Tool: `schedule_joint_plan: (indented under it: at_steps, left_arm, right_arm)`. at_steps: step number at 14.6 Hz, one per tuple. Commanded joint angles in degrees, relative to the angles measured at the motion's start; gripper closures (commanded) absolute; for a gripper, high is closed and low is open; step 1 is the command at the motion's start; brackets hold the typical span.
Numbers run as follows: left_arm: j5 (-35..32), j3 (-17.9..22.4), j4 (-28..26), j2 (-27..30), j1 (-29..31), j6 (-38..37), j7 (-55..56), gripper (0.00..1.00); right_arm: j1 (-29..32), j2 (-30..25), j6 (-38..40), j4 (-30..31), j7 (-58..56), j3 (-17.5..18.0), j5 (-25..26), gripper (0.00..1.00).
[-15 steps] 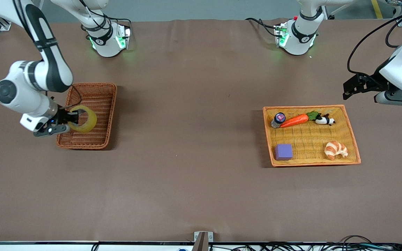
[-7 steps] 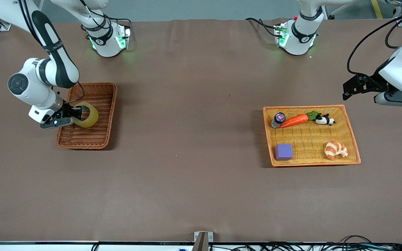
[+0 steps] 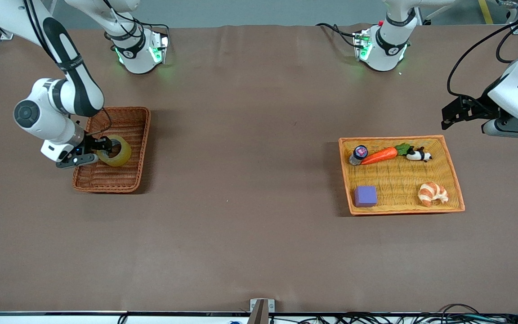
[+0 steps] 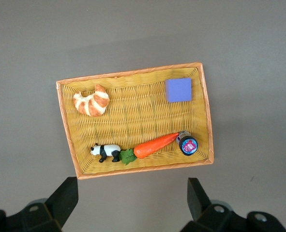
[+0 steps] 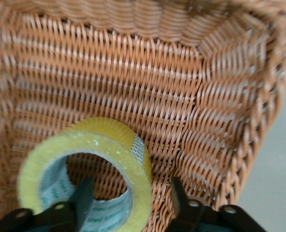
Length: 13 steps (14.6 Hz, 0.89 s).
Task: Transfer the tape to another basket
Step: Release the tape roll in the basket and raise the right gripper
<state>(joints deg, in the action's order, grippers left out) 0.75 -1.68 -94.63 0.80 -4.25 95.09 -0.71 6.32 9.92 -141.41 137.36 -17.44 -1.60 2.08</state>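
Observation:
The tape (image 3: pixel 118 151), a yellowish ring, lies in the dark reddish-brown wicker basket (image 3: pixel 144 135) at the right arm's end of the table. My right gripper (image 3: pixel 106 147) is low in the basket and open. One of its fingers (image 5: pixel 82 195) is inside the ring's hole and the other is outside, clear of the ring's wall. The right wrist view shows the tape (image 5: pixel 109 131) over the basket's woven floor. My left gripper (image 3: pixel 448 118) is open and empty and waits above the table beside the flat tray; the left wrist view shows it (image 4: pixel 131 203) well above the tray.
A bright orange-yellow flat tray (image 3: pixel 403 138) lies toward the left arm's end, holding a carrot (image 3: pixel 379 155), a panda figure (image 3: pixel 417 155), a croissant (image 3: pixel 432 193), a purple cube (image 3: pixel 365 196) and a small bottle (image 3: pixel 358 154). Brown tabletop stretches between basket and tray.
My right gripper has lowered the tape into the dark basket; the tape has tipped from upright toward flat and the fingers now stand apart from its wall. The left arm has not moved.

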Motion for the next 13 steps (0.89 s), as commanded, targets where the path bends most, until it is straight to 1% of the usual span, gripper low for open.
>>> schedule_joint_plan:
  at_steps: [1, 3, 6, 7, 9, 11, 12, 13]
  left_arm:
    - [-1.28, -0.16, 1.2, -0.54, -0.15, -0.17, 0.44, 0.0]
    - [-1.28, -0.16, 1.29, -0.62, -0.15, -0.17, 0.44, 0.01]
    - [-1.28, -0.25, 1.2, -0.62, -0.15, -0.08, -0.17, 0.0]
    - [-1.28, -0.25, 1.2, -0.71, -0.15, -0.08, -0.09, 0.0]
    - [-1.28, -0.25, 1.2, -1.15, -0.15, -0.08, -0.08, 0.0]
    - [-1.28, -0.25, 1.2, -1.15, -0.23, 0.01, -0.08, 0.0]
    - [-1.28, -0.25, 1.29, -1.24, -0.15, 0.01, -0.08, 0.0]
    - [-1.28, -0.25, 1.2, -1.24, -0.15, 0.01, -0.08, 0.0]
  right_arm:
    - [-0.61, -3.58, 11.73, -8.82, 8.36, 2.12, -1.55, 0.0]
    - [-0.96, -3.85, 20.78, -17.52, 12.94, 2.57, -1.47, 0.0]
    - [-1.31, -4.29, 33.26, -32.19, 13.22, 3.18, -0.67, 0.0]
    - [-1.23, -4.29, 38.09, -36.07, 13.48, 3.1, -0.76, 0.0]
    - [-1.49, -4.29, 45.14, -42.58, 13.58, 3.27, -0.85, 0.0]
    - [-1.4, -4.29, 50.86, -47.77, 13.66, 3.27, -1.55, 0.0]
    - [-1.49, -4.73, 54.02, -49.54, 13.58, 3.36, -1.64, 0.0]
    - [-1.92, -6.56, 55.27, -49.21, 13.58, 3.36, -2.16, 0.0]
